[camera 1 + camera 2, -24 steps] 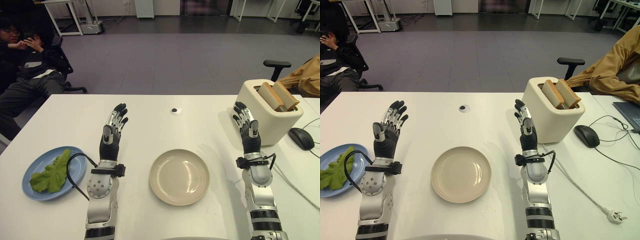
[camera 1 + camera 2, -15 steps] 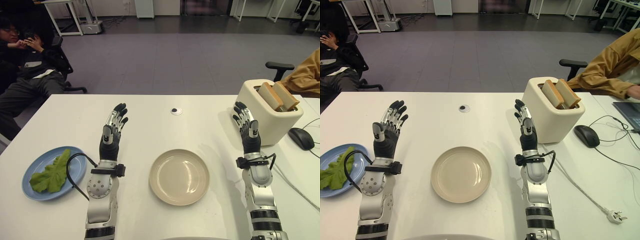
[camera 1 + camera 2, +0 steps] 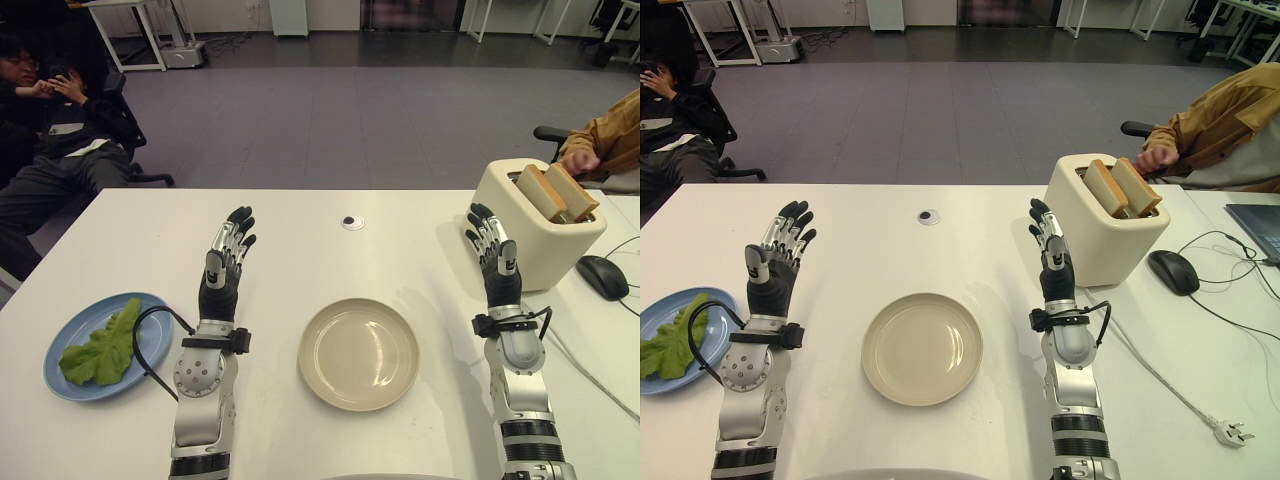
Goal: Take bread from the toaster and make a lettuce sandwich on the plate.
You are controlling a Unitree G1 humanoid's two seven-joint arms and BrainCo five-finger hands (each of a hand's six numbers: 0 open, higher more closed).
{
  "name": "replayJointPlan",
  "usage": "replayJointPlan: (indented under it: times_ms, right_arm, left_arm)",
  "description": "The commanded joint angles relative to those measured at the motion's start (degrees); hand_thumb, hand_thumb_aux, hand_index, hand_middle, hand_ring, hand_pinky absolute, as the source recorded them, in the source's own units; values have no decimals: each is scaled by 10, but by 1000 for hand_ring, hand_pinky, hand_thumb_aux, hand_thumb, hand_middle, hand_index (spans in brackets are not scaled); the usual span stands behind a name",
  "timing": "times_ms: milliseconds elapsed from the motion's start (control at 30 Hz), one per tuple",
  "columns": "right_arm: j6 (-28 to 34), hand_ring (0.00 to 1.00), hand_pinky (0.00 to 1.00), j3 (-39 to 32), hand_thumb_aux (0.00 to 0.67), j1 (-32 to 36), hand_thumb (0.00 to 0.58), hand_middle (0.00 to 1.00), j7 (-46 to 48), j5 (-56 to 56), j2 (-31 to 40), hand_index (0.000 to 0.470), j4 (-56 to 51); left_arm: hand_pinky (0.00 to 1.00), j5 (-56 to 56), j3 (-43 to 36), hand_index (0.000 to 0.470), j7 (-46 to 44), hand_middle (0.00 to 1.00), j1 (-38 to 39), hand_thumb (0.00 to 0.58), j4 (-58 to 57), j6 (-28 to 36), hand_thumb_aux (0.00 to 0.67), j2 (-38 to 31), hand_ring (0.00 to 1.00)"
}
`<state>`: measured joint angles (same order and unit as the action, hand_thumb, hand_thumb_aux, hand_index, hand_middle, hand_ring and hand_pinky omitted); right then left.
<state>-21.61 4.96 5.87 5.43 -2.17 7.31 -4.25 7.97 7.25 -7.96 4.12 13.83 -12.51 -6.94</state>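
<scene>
Bread (image 3: 555, 192) stands in two slices poking up out of the toaster (image 3: 540, 228), which sits at the far right of the tabletop (image 3: 330, 250). The slices stand side by side and lean a little. Their long edges seem to run roughly away from the robot, slanting leftward, so their broad faces look left and right.

The right hand (image 3: 494, 262) rests upright just beside the toaster's left wall. Its fingers (image 3: 482, 225) are stretched out, pointing away from the robot, and grip nothing. From them the bread lies to the right and higher up, with the nearer slice close by. I judge this hand far better placed for the pick. It would need to rise over the toaster's rim, swing right and pinch a slice across its thin side.

The left hand (image 3: 222, 270) is well apart from the toaster, on the other side of the cream plate (image 3: 358, 385), which lies bare between the two arms. Its fingers (image 3: 238, 225) are likewise spread and empty.

Lettuce (image 3: 100, 348) lies on a blue plate (image 3: 152, 335) at the near left, just beside the left forearm. That makes the leaf a natural job for that hand once bread is down on the cream plate. No step of the sandwich looks done yet.
</scene>
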Motion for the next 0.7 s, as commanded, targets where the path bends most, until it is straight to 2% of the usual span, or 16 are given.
replayJointPlan:
  times_ms: [33,267,400,567,700]
  right_arm:
    - [13,0,0,21,0,28,0,0,-6,5,25,0,-8]
    - [14,0,0,91,0,123,0,0,-23,37,148,0,-59]
    - [25,0,0,119,0,194,0,0,-37,78,253,0,-161]
    - [17,0,0,92,0,255,0,0,-61,143,342,0,-325]
    - [6,0,0,46,0,294,0,0,-81,191,372,0,-455]
  left_arm:
    - [0,2,-1,0,0,0,1,0,-1,7,0,0,0]
    - [0,0,-2,0,2,0,2,0,-4,4,0,4,0]
    - [0,0,-2,0,3,0,3,0,-3,2,0,5,0]
    - [0,0,-1,0,3,0,5,0,-2,1,0,5,0]
    - [0,0,0,0,3,0,7,0,-2,0,0,5,0]
